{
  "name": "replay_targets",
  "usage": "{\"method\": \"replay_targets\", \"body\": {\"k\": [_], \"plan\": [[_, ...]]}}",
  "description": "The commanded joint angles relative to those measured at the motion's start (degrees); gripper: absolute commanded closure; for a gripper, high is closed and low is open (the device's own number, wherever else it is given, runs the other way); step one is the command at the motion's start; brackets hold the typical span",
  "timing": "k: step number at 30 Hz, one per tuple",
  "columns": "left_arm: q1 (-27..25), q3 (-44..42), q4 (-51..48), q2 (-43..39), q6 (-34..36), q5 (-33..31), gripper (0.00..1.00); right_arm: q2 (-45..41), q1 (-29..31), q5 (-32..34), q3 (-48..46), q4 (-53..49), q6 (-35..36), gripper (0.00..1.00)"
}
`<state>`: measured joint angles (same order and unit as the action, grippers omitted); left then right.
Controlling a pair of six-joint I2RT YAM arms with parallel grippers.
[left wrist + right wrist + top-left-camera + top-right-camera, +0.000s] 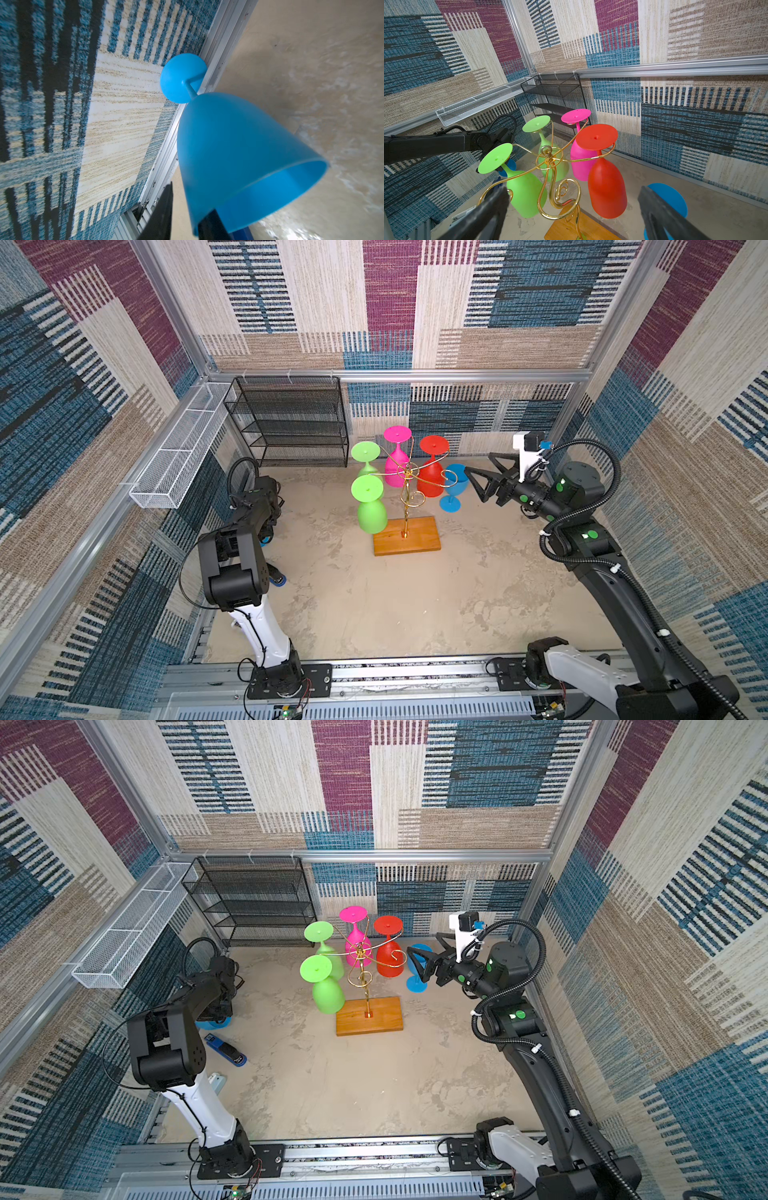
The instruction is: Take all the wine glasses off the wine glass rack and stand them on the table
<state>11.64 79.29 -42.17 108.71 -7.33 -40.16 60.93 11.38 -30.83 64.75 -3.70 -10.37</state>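
The wine glass rack (409, 489) stands mid-counter (395, 605) on its wooden base (407, 537). Four glasses hang upside down from its gold arms — a front green glass (371, 512), a rear green glass (365, 454), a pink glass (395, 470) and a red glass (432, 481). The right pincer (478, 463), spread wide and holding nothing, hovers just right of the rack, level with the red glass. A blue glass (456, 483) stands upright on the counter between them. By the left wall, the left pincer (192, 197) has fingers either side of a second blue glass (239, 145) at its rim (one outside, one at the mouth) — gripping or not, I cannot tell.
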Motion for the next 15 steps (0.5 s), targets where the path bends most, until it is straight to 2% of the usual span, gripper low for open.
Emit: {"method": "replay_targets", "body": {"k": [1,6,15], "plan": [[0.30,0.38,-0.23,0.03,-1.37,1.37,0.88,-0.11,-0.04,0.06,-0.33,2.30,0.35,0.01],[0.30,0.22,-0.85,-1.58,-1.39,2.80,1.00,0.09,-0.03,-0.09,-0.19,2.32,0.35,0.01],[0.26,0.39,-4.62,-6.52,-0.23,5.32,1.00,0.21,-0.04,-0.57,-0.24,2.66,0.18,0.01]]}}
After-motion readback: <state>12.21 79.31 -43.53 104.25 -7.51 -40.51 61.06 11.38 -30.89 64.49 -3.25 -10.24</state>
